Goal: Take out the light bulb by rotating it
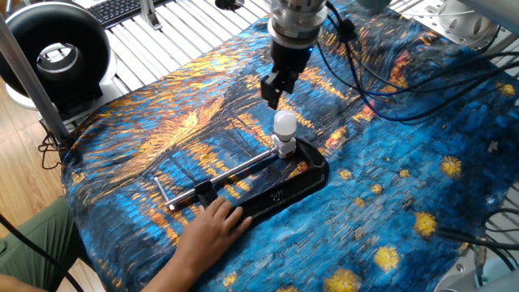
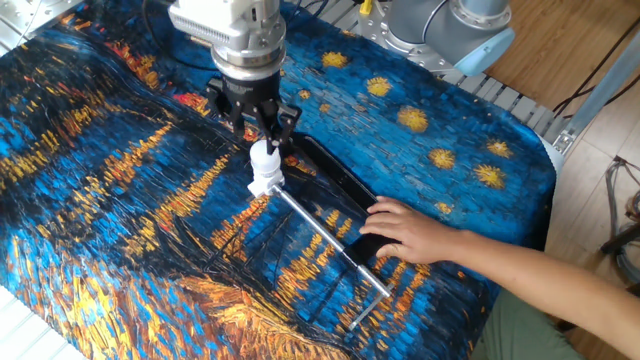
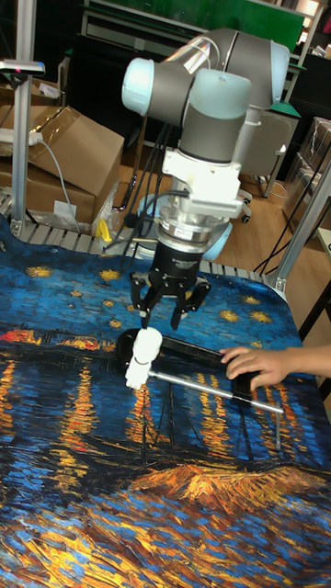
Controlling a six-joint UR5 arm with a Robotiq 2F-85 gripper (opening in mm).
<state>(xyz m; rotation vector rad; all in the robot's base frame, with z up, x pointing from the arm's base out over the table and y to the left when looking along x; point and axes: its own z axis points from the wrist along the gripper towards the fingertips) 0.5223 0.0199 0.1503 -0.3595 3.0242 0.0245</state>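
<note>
The light bulb is a small white globe standing upright in a white socket that a black C-clamp holds on the painted cloth. My gripper hangs open just above and behind the bulb, with nothing between its fingers. In the other fixed view the gripper is right over the light bulb, its fingers spread to either side. The tall fixed view shows the gripper open above the light bulb. I cannot tell whether a fingertip touches the glass.
A person's hand rests on the clamp's black frame, also reaching in as a hand from the right. A black round device and a keyboard lie beyond the cloth. Cables trail from the arm.
</note>
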